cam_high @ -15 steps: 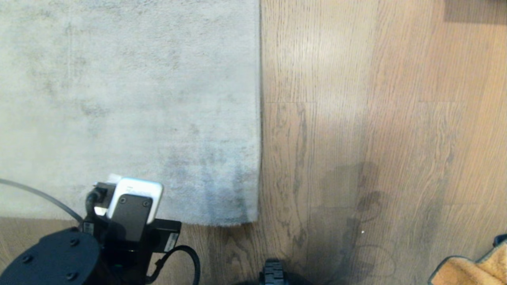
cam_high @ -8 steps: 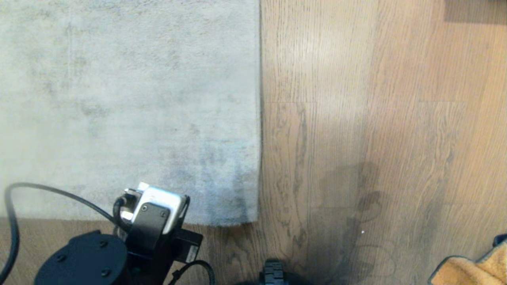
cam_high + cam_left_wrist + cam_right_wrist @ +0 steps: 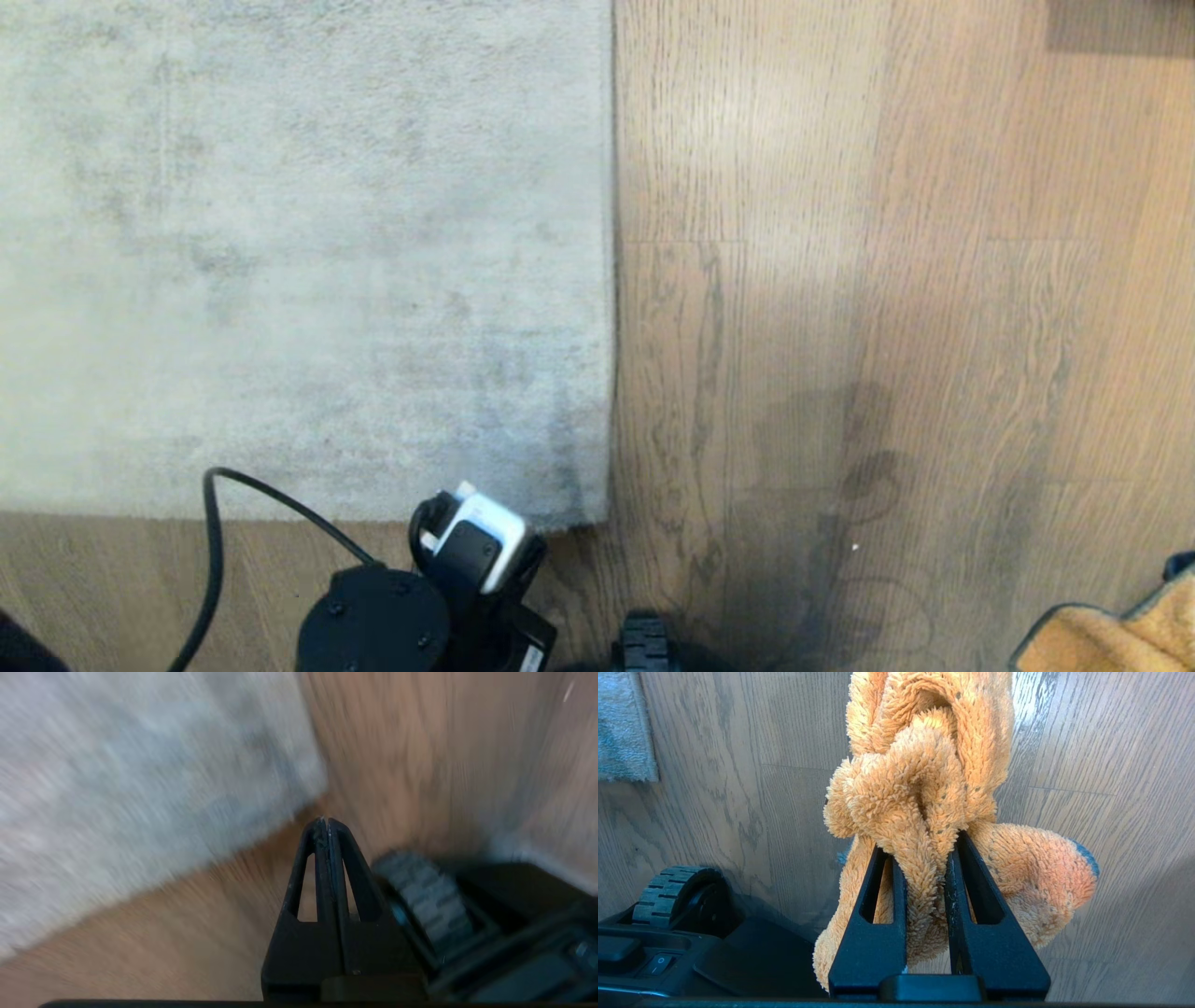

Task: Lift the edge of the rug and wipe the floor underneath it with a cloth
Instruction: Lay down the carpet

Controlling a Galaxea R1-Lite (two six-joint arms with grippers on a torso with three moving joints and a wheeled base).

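Lying flat on the floor [image 3: 840, 280], with the rug edge [image 3: 611, 280] running straight down to a square corner [image 3: 597, 523], all of it pressed against the planks and nowhere raised. Showing only the pale grey pile, no backing. Hovering just beside that corner, over the bare wood at the near side of the rug: the left gripper [image 3: 325, 822], with jaws pressed together and nothing between them, tips pointing toward the corner but not touching it. Seeing in the head view only the left wrist, with its white camera block [image 3: 481, 541] and a black cable [image 3: 215, 560] looping away from the corner. Hanging well apart from the rug edge, far across the floor on the other side: the cloth [image 3: 924, 812], orange and fluffy, bunched and clamped between the jaws of the right gripper [image 3: 924, 844], with a bit of dark trim showing. Standing near the corner, at the robot base: a ribbed black wheel [image 3: 644, 644].
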